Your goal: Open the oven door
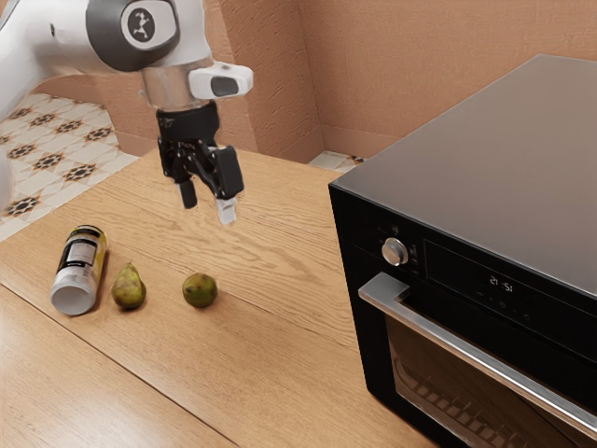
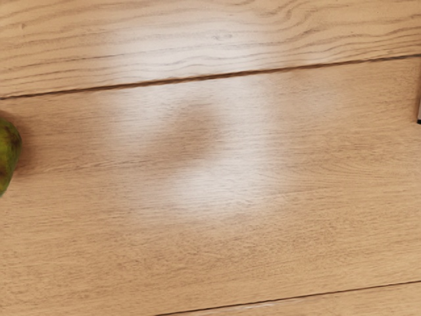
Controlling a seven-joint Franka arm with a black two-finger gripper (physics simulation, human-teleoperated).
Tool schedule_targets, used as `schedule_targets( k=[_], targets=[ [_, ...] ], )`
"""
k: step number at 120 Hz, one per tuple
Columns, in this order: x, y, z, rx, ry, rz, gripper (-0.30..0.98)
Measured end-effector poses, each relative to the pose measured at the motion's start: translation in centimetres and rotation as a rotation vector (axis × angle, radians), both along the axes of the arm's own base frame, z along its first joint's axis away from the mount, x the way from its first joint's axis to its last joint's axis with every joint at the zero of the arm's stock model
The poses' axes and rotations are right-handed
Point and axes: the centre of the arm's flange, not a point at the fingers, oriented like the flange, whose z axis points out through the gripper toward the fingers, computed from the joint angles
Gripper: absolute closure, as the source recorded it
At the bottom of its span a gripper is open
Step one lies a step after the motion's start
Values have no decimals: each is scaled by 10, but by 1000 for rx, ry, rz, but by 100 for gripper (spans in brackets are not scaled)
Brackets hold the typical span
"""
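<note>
Walls [image 1: 410, 47] in a rough salmon tone stand at the back of the exterior view, with patterned floor tiles [image 1: 47, 161] below them. Next in size comes the pale wooden table [image 1: 280, 336], its planks divided by thin dark seams. On it, at the exterior view's right, sits the black oven [image 1: 359, 252] with its broad grey top. The white arm [image 1: 70, 51] reaches in from the exterior view's upper left. The oven door [image 1: 443, 373] is shut at the oven's front, its glass showing rack wires inside. From the fingers, the door lies well apart, toward the exterior view's right and nearer that camera. Across its upper part runs the metal handle [image 1: 471, 357], also well apart from the fingers. The black gripper [image 1: 208, 203] hangs over the table with both fingers pointing down, spread with a clear gap and nothing between them, touching neither door nor handle. At the exterior view's left, a can [image 1: 80, 265] lies on its side, its pale end toward the camera. Just beside it stands a pear [image 1: 129, 288], and near that a smaller round fruit [image 1: 200, 290]. The wrist view catches part of a green fruit [image 2: 8, 157] on the wood; which one, I cannot tell. Smallest are the oven's round knob [image 1: 395, 252] and the lit clock digits [image 1: 501, 284].
</note>
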Motion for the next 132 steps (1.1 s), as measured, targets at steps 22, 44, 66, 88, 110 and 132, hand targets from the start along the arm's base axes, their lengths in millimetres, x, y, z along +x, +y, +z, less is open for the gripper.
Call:
schedule_targets(
  k=[22, 44, 66, 88, 110, 132],
  targets=[
    [7, 8, 7, 17, -75, 64, 0],
    [-140, -61, 216, -35, -538, -226, 0],
    [-405, -303, 191, 72, -666, -1065, 0],
    [-410, -490, 110, 111, -680, -1701, 0],
    [-331, -545, 88, 129, -734, -1897, 0],
    [-258, -539, 79, 191, -737, -1931, 0]
  ],
)
